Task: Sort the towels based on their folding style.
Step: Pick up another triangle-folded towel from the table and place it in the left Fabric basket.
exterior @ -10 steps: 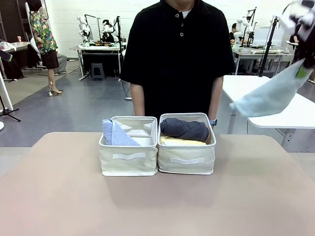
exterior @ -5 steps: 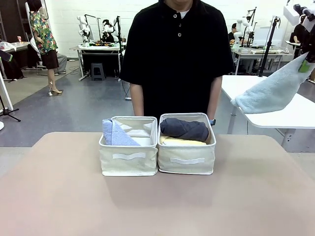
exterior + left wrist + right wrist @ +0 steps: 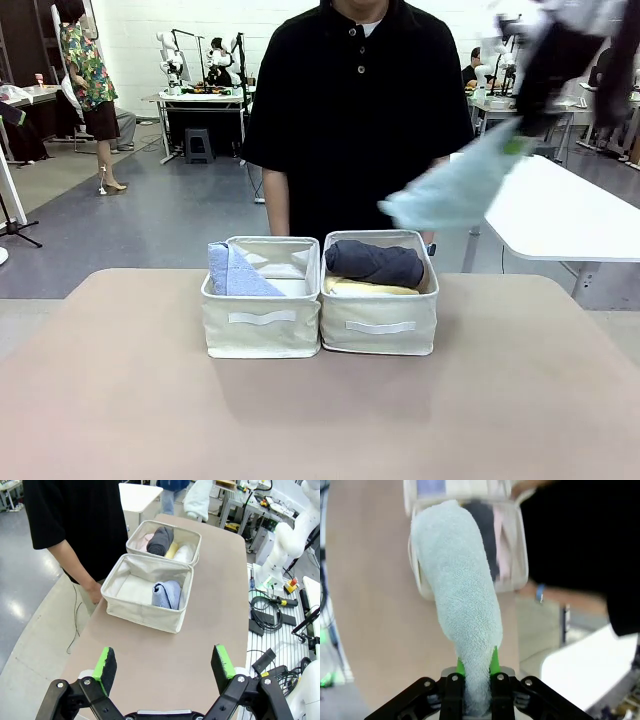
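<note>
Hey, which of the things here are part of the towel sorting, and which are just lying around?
Part of the job:
pale teal towel, held in the right gripper
lavender-blue towel
dark grey towel
yellow towel
white towel
pink towel
left cream basket
right cream basket

Just lying about:
white side table
floor cables
left gripper, open, holding nothing

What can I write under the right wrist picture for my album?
Right gripper pinching a pale teal towel, cream baskets on the table beyond.

Two cream baskets (image 3: 145,617) sitting side by side. Six towels (image 3: 375,262) showing: four rolls (image 3: 161,539), one lavender-blue fold (image 3: 167,594), one pale teal towel (image 3: 465,605) hanging. One person (image 3: 360,110) standing.
</note>
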### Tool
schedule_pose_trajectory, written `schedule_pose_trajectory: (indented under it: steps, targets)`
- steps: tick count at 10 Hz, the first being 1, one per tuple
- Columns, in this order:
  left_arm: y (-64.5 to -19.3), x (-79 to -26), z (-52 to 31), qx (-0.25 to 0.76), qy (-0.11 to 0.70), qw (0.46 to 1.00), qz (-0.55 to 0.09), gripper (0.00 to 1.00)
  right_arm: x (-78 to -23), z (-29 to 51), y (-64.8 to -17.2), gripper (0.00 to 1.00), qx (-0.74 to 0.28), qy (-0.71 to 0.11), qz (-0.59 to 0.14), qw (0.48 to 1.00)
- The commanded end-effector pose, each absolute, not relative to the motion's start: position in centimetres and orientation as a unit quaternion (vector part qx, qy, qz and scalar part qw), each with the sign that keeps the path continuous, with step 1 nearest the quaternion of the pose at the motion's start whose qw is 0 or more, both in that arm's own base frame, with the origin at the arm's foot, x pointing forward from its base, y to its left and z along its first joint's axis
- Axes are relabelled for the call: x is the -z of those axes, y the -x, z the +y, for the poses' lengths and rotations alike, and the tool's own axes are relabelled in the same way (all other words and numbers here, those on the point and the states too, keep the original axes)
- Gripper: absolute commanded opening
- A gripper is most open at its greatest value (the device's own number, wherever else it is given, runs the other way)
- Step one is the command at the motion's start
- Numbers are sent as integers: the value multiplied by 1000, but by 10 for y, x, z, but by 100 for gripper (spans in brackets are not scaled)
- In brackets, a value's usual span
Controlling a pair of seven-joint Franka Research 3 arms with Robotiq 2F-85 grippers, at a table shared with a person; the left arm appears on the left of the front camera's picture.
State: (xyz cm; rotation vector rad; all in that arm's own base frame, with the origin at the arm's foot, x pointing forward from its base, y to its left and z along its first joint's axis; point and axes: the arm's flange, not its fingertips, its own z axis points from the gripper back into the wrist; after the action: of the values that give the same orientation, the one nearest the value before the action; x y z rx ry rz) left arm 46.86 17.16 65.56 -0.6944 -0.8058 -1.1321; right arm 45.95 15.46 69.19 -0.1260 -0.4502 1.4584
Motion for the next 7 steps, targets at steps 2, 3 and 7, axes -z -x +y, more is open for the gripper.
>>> schedule_pose_trajectory:
  steps: [2, 3, 7]
  targets:
    - [-468, -657, 172, 510, 311, 714, -366, 98, -695, 284, -491, 19, -664, 39, -223, 712]
    - [-468, -657, 172, 510, 311, 714, -366, 98, -688, 318, -499, 19, -670, 43, -214, 710]
    - [-468, -657, 172, 510, 311, 714, -366, 98, -666, 385, -555, 19, -653, 51, -190, 732]
